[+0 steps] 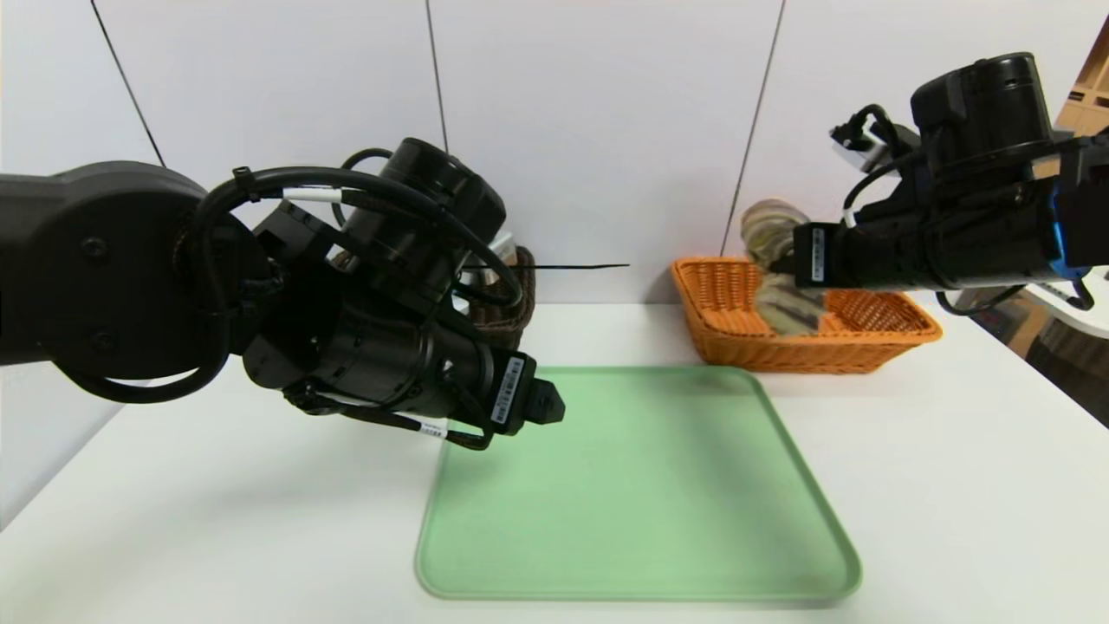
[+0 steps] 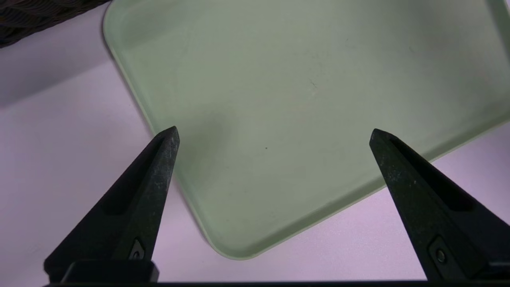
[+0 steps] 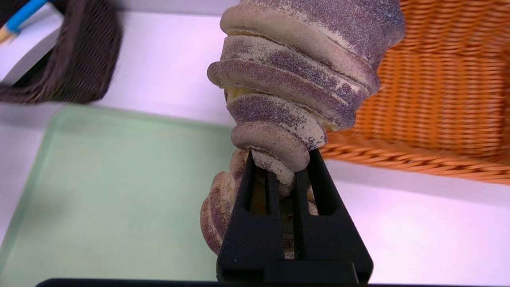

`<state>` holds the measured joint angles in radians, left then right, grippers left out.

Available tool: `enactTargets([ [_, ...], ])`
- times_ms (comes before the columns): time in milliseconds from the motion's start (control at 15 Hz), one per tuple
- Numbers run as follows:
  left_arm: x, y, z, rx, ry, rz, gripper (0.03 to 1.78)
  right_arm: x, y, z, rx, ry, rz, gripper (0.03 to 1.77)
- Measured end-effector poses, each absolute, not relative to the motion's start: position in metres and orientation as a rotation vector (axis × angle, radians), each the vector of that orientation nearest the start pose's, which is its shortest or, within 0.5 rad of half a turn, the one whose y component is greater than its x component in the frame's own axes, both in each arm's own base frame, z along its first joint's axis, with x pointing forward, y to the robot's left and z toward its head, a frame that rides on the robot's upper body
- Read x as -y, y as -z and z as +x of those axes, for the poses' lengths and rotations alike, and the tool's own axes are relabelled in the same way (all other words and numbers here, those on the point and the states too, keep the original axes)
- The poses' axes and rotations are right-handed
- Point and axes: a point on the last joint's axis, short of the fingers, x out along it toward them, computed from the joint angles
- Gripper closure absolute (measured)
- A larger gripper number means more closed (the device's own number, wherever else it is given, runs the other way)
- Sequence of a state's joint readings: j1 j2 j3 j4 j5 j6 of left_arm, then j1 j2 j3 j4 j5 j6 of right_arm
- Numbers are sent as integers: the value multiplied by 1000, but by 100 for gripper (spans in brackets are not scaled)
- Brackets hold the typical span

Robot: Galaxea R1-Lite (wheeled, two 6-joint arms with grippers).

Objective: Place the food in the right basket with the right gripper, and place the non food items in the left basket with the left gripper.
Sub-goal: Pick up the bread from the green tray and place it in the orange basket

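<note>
My right gripper point(image 3: 281, 159) is shut on the food, a twisted tan and purple-brown bread loaf point(image 3: 295, 67). It holds the loaf near its middle, in the air. In the head view the loaf point(image 1: 771, 230) hangs tilted over the near-left part of the right basket point(image 1: 901, 329), an orange wicker one, with the right gripper point(image 1: 784, 260) beside it. My left gripper point(image 2: 275, 133) is open with nothing between its fingers, above the near-left corner of the green tray point(image 2: 299, 79). The left basket point(image 1: 511, 321), dark brown, stands behind the left arm. A blue spoon handle point(image 3: 20, 16) sticks out of it.
The green tray point(image 1: 641, 485) lies in the middle of the white table with nothing on it. The orange basket point(image 3: 438, 87) stands at the tray's far right, the dark basket point(image 3: 79, 59) at its far left. A white wall closes the back.
</note>
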<state>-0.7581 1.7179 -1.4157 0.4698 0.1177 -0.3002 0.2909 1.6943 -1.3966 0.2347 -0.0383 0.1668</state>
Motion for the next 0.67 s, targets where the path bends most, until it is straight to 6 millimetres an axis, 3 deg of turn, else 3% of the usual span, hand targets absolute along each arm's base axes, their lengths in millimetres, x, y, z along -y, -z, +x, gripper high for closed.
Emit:
enactTargets([
  [200, 207, -246, 226, -788, 485, 51, 12, -68, -267, 319, -530, -143, 47, 166],
  [467, 204, -246, 227, -791, 477, 45, 12, -41, -258, 337, -521, -128, -183, 166],
  [667, 203, -245, 228, -793, 470, 39, 12, -35, -253, 349, -484, -154, -358, 166],
])
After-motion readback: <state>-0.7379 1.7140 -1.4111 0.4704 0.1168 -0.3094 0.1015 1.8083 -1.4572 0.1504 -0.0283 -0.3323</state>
